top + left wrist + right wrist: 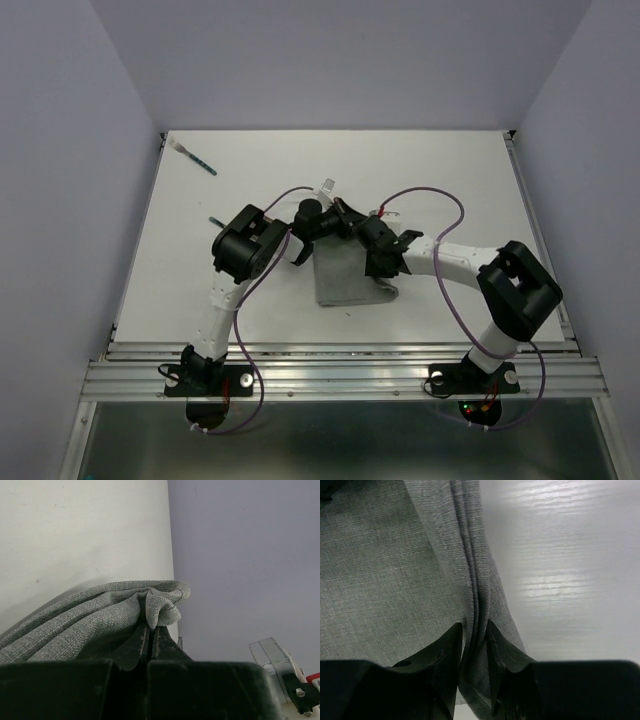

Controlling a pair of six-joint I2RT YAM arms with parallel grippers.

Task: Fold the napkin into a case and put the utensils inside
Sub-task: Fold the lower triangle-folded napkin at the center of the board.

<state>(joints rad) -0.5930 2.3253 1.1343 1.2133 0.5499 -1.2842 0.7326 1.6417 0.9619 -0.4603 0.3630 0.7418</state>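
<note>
The grey napkin (350,282) lies folded in the middle of the table, between my two arms. My left gripper (151,626) is shut on a bunched corner of the napkin (90,620) and holds it raised. My right gripper (475,627) stands open, its fingers a little apart on either side of the napkin's (380,570) layered folded edge. One utensil (200,160) with a teal handle lies at the far left corner of the table. Only the dark tip of a second utensil (214,220) shows beside my left arm.
The white table (450,180) is closed in by pale walls at the back and both sides. A metal rail (340,375) runs along the near edge. Purple cables (440,200) loop above both arms.
</note>
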